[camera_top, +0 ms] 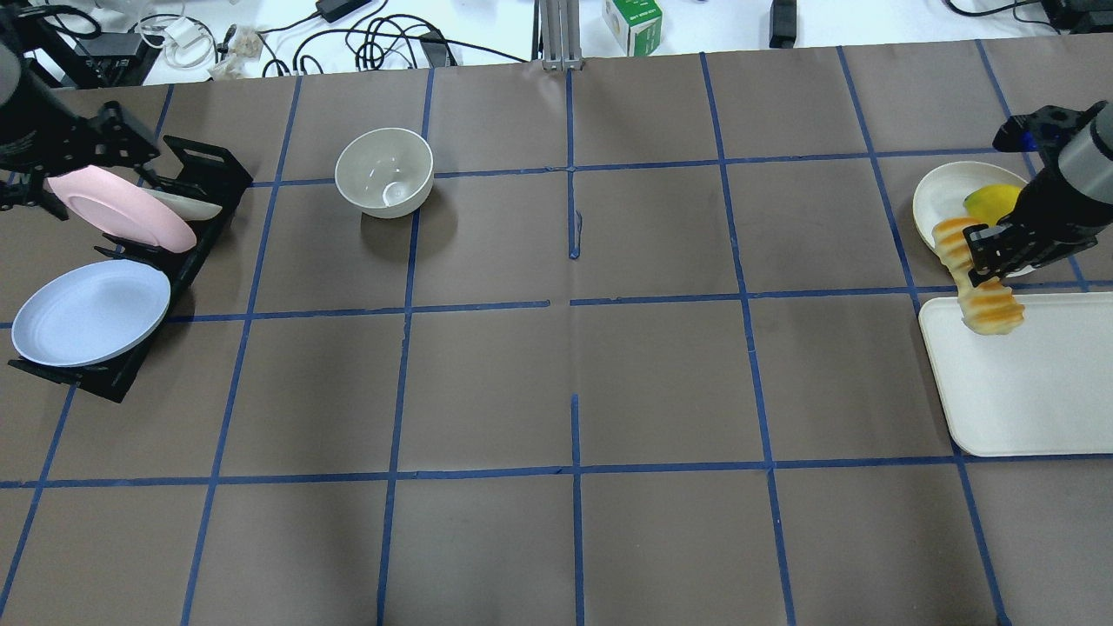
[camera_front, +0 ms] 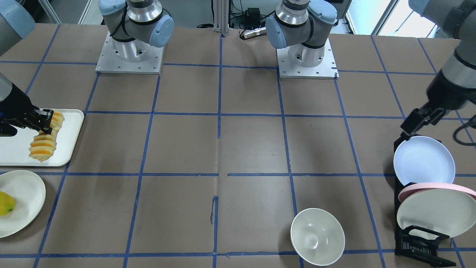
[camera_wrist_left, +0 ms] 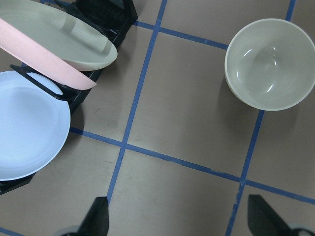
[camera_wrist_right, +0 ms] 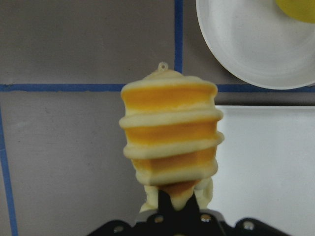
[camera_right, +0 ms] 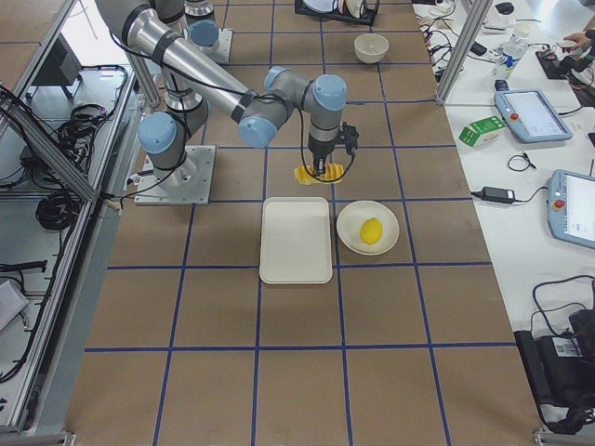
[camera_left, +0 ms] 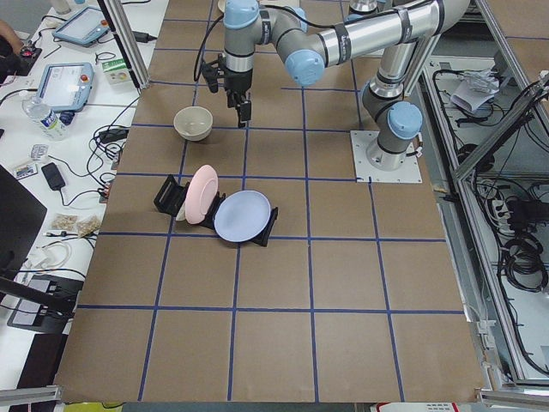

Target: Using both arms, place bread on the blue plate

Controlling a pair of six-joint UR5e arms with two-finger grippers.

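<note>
My right gripper (camera_front: 44,122) is shut on the bread (camera_front: 45,140), an orange-and-cream ridged loaf. It holds the loaf by its middle, just above the far end of the white tray (camera_front: 15,152). In the right wrist view the bread (camera_wrist_right: 170,142) sticks out from the shut jaws. The pale blue plate (camera_top: 87,313) leans in the front slot of a black rack (camera_top: 196,187); it also shows in the front view (camera_front: 424,160). My left gripper (camera_wrist_left: 182,221) is open and empty, high above the table beside the rack, with the blue plate (camera_wrist_left: 27,128) below it to the left.
A pink plate (camera_top: 122,209) and a cream plate (camera_front: 435,212) stand in the same rack. A cream bowl (camera_top: 384,171) sits near the rack. A cream plate (camera_front: 28,193) with a yellow-green fruit (camera_front: 5,203) lies beside the tray.
</note>
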